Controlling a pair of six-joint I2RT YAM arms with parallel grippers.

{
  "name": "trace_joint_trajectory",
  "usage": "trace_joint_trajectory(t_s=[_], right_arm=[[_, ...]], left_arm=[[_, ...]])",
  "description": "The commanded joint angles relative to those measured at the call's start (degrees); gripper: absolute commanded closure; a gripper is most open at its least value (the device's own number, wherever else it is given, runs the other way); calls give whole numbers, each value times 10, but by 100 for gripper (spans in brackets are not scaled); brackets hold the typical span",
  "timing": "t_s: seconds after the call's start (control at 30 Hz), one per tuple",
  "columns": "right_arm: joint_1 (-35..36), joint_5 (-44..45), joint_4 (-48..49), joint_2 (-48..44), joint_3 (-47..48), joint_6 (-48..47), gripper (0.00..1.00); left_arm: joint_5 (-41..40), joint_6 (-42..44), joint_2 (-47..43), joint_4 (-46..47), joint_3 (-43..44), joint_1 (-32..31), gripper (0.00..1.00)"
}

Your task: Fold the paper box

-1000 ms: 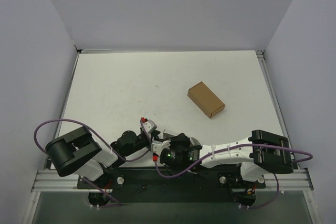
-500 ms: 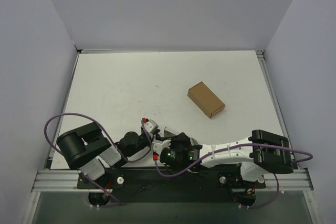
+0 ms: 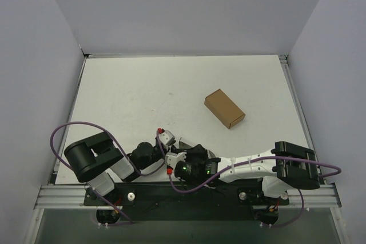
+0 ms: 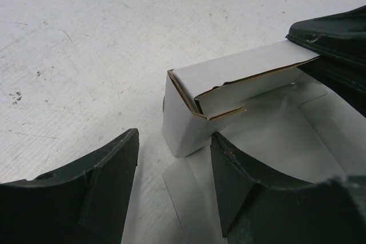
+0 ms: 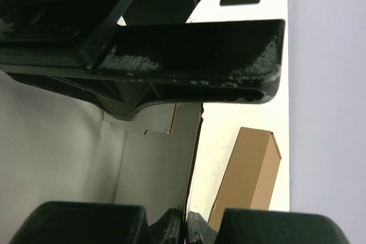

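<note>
The paper box (image 4: 240, 78) is a white card blank with brown cut edges, partly folded up, with one raised wall and a corner standing on the table. In the top view only a sliver of it (image 3: 183, 143) shows under the arms. My left gripper (image 4: 174, 190) is open around the box's near corner, with one finger on the table and the other over the box's floor flap. My right gripper (image 5: 187, 228) is shut on the edge of the raised wall (image 5: 154, 164). Its dark finger shows in the left wrist view (image 4: 337, 32).
A small closed brown cardboard box (image 3: 225, 108) lies right of the table's middle, also in the right wrist view (image 5: 249, 170). Both grippers (image 3: 171, 148) (image 3: 184, 152) crowd together at the near edge. Pale grey walls surround the white table (image 3: 126, 95).
My left arm's shoulder and elbow have swung right and forward, nudging the left gripper slightly right toward the box. The right arm and the brown box have not moved.
</note>
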Motion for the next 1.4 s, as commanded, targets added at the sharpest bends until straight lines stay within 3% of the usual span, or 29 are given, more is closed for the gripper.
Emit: trace_joint_trajectory(t_s=[0.0,0.53,1.1,1.2,1.37], right_arm=[[7,-81,6,-6,6,23,100],[8,-84,2,-4,8,26,100],[11,-84,1,1,10,34,100],[13,-81,1,5,11,37,100],[13,-79,1,5,13,42,100]], left_arm=[[1,43,1,69,38,-1,39],[8,26,18,97,55,-1,55],[-95,-47,23,100,63,-10,81],[-130,-50,20,84,73,-27,85],[-271,-64,10,-9,100,-63,88]])
